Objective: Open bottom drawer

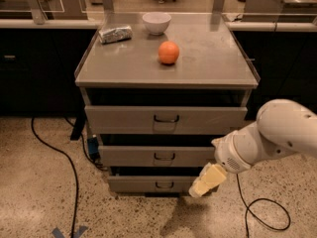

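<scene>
gripper (199, 188): low, in front of the right end of the bottom drawer, pointing down-left
gripper state: can't tell
bottom drawer (148, 184): lowest of three in the grey cabinet (124, 66), looks shut
handle (164, 185): left of gripper, apart from it
cabinet top: orange (169, 52), bowl (156, 22), foil packet (115, 33)

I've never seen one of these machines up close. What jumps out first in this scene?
Probably the bright orange sitting on top of the grey cabinet, with a white bowl and a shiny packet behind it. Next is the bulky white arm at the right. Its pale yellow claw hangs low in front of the right end of the bottom drawer.
</scene>
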